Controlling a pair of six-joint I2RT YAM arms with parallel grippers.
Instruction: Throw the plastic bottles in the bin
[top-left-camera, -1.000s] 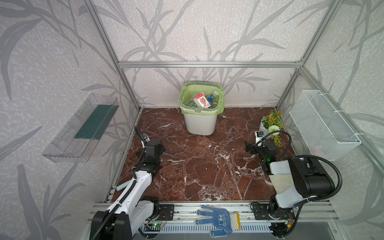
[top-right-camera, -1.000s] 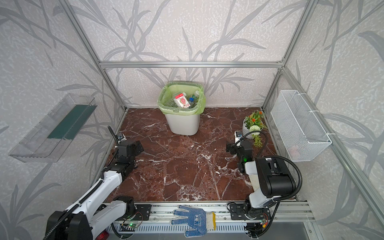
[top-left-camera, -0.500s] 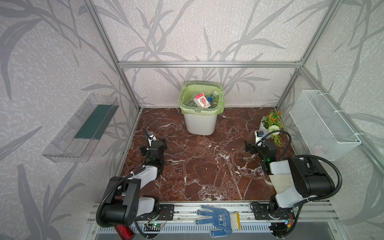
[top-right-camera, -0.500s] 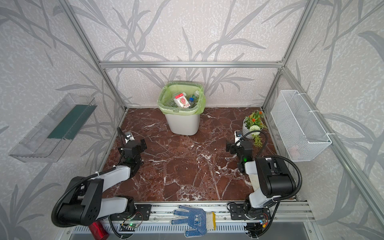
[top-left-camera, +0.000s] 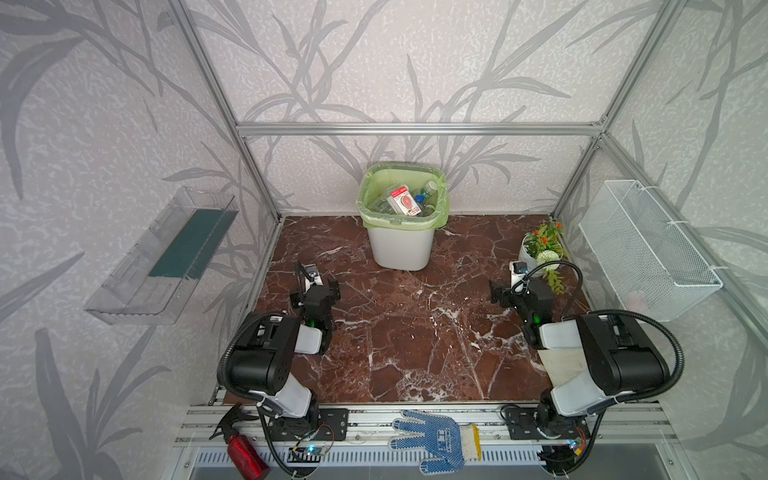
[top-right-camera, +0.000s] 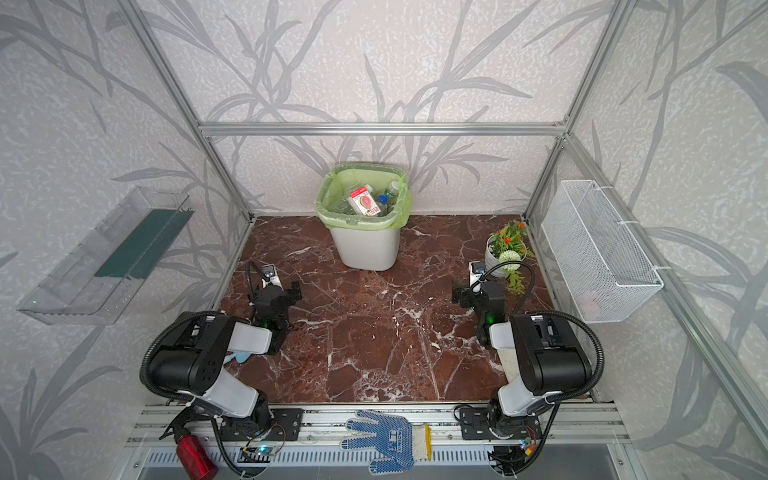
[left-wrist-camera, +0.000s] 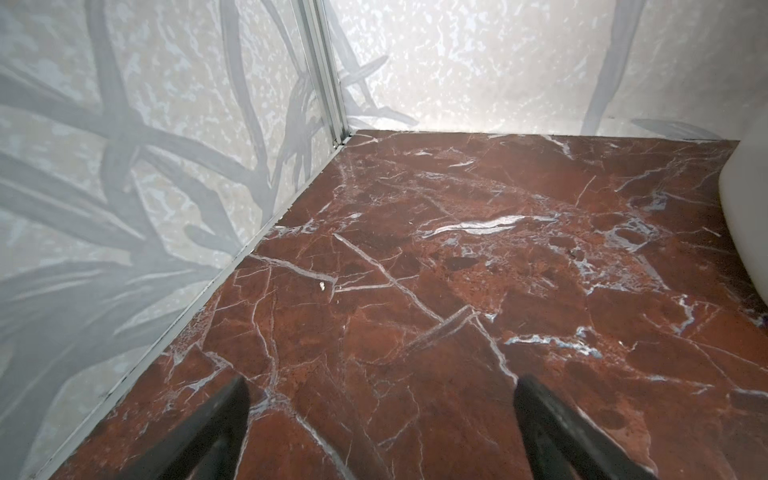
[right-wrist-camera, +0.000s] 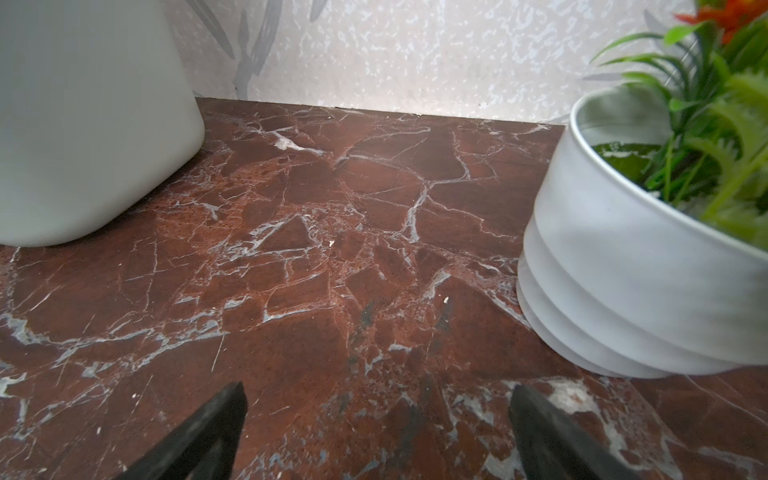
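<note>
Wide open, holding nothing: left gripper (left-wrist-camera: 380, 386), right gripper (right-wrist-camera: 378, 395). Inside the bin (top-left-camera: 401, 245), far middle: plastic bottles (top-left-camera: 428, 190). Might tip the flower pot (right-wrist-camera: 623, 270) near the right gripper with a fast swing.

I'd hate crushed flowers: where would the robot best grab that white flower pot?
Probably the rim of the flower pot, on the side facing the bin, pinched from above. The leaves lean away there, leaving the rim bare, and the round wall looks wide for the right hand.
</note>
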